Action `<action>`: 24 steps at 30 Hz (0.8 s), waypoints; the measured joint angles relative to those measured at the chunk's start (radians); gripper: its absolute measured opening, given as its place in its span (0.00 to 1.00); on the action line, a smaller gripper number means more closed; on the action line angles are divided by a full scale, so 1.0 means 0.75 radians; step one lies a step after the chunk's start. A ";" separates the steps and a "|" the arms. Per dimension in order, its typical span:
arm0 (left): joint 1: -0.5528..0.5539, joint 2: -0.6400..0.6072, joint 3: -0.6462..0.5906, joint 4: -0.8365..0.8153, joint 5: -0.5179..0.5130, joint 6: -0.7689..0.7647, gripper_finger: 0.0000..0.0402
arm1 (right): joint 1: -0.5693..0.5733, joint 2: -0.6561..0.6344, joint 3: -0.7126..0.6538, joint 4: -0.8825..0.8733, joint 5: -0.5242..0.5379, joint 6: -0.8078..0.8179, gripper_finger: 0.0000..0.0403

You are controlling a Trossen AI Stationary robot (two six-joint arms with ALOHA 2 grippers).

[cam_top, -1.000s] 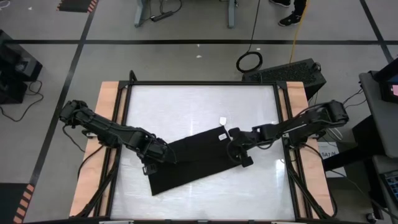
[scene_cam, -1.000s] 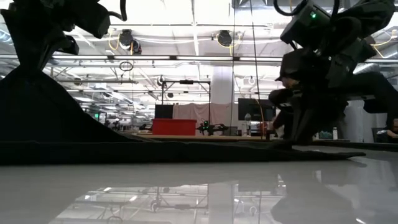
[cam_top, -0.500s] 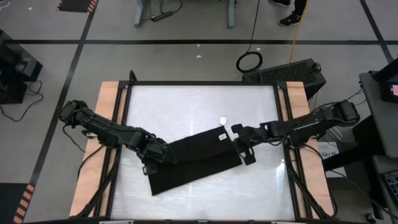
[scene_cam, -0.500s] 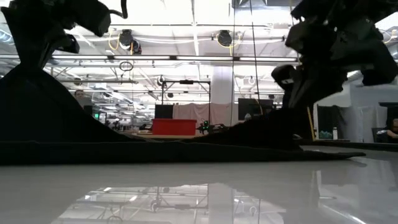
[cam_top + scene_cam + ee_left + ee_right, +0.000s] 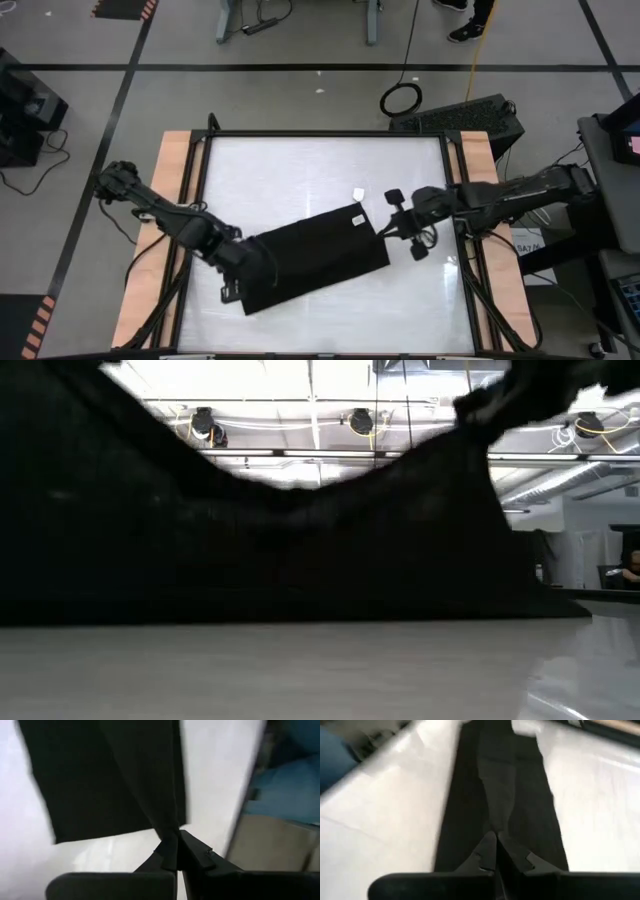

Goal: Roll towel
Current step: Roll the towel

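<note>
I had the black towel (image 5: 315,255) lifted near the counter's (image 5: 300,170) centre, left gripper (image 5: 172,854) at eight o'clock, right gripper (image 5: 495,851) at three, jaws clamped on it. Next, I judged, lay it flat for rolling.

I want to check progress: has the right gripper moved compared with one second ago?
Yes. In the low view the right gripper, shut on the towel, has risen higher above the table, lifting that end of the cloth with it.
</note>
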 joint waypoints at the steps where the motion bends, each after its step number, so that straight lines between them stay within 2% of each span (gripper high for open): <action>1: -0.026 0.000 0.024 0.008 0.004 -0.025 0.02 | 0.007 -0.014 0.029 -0.027 -0.028 -0.001 0.00; 4: -0.101 0.000 0.069 0.034 0.003 -0.084 0.02 | 0.023 -0.037 0.103 -0.109 -0.081 -0.006 0.00; 7: -0.138 -0.001 0.043 0.021 -0.066 -0.102 0.02 | 0.017 -0.032 0.138 -0.177 -0.071 -0.006 0.00; 15: -0.049 0.030 -0.144 -0.021 -0.086 -0.106 0.02 | -0.081 0.158 0.138 -0.256 -0.036 0.012 0.00; 24: 0.003 0.039 -0.279 -0.021 -0.085 -0.119 0.02 | -0.200 0.403 0.138 -0.194 -0.036 -0.049 0.00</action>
